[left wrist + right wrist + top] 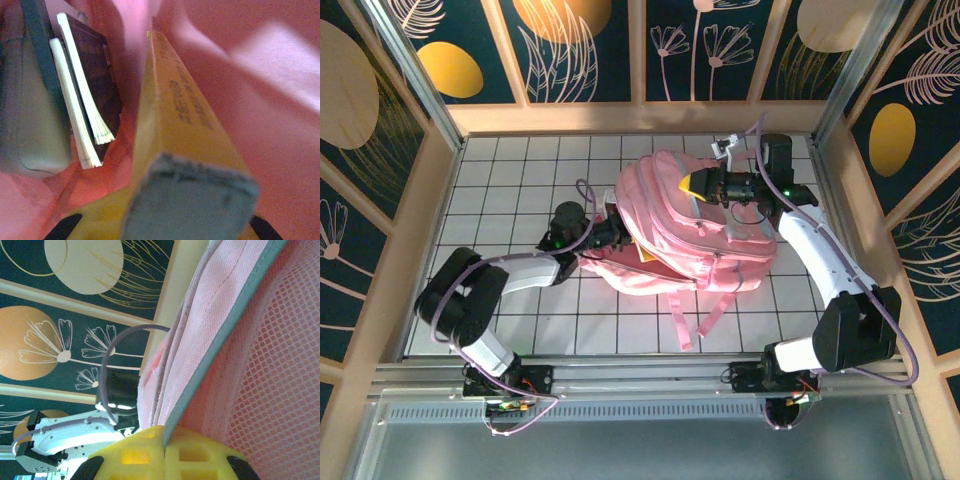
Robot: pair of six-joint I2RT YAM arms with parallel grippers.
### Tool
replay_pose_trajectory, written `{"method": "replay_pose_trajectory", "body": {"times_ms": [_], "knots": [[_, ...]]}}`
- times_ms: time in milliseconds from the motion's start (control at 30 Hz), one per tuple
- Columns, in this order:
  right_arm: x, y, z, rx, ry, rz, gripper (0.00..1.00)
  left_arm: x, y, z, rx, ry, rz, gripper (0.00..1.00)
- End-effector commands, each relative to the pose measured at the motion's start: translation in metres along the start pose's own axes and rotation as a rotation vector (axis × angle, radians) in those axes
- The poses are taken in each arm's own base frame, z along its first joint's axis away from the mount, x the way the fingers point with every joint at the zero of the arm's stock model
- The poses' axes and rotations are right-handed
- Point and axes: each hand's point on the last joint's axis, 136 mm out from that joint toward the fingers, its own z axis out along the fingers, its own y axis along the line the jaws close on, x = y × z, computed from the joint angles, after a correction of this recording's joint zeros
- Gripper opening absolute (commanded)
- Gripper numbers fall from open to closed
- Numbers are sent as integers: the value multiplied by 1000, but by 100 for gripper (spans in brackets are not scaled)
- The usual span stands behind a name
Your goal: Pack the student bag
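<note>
Starting at 9 o'clock, we see the left gripper [612,236] poking into the mouth of the student bag [720,240]. Its jaws are clamped on a yellow book [175,115], held spine-up and end-on. We reckon that is so it slides in beside what is already packed.

In the left wrist view, we spot a grey-green case [30,125] at 9 o'clock of the book. Next to it are dark-covered books [97,85], their white page edges showing.

At centre, the bag lies flat on the white-tiled worktop [520,180], its bulk leaning toward 3 o'clock. Its pink straps [682,315] trail toward 6 o'clock.

Over at 12 o'clock of the bag, the right gripper [698,184] has its yellow jaws together, pinching the bag's upper rim. In the right wrist view, we see fabric with pale teal piping running straight into the grip. We judge it is lifting that lip to keep the mouth open for the book.

As for the bag itself, it is soft pink fabric, bulging, with zip lines curving across it. A pink mesh panel [270,365] sits beside the pinched edge.
</note>
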Motion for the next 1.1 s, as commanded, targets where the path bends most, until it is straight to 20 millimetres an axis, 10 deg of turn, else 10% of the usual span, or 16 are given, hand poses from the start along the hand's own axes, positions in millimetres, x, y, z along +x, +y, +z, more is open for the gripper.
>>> {"method": "replay_pose_trajectory", "body": {"times_ms": [0,533,1067], "knots": [[-10,54,-6,-113,-5,-169,0,5,-81,1,301,22,141,0],[-7,62,6,-146,0,-171,0,-5,-31,49,173,1,82,0],[0,68,32,-176,39,-183,0,17,-22,120,182,80,66,0]]}}
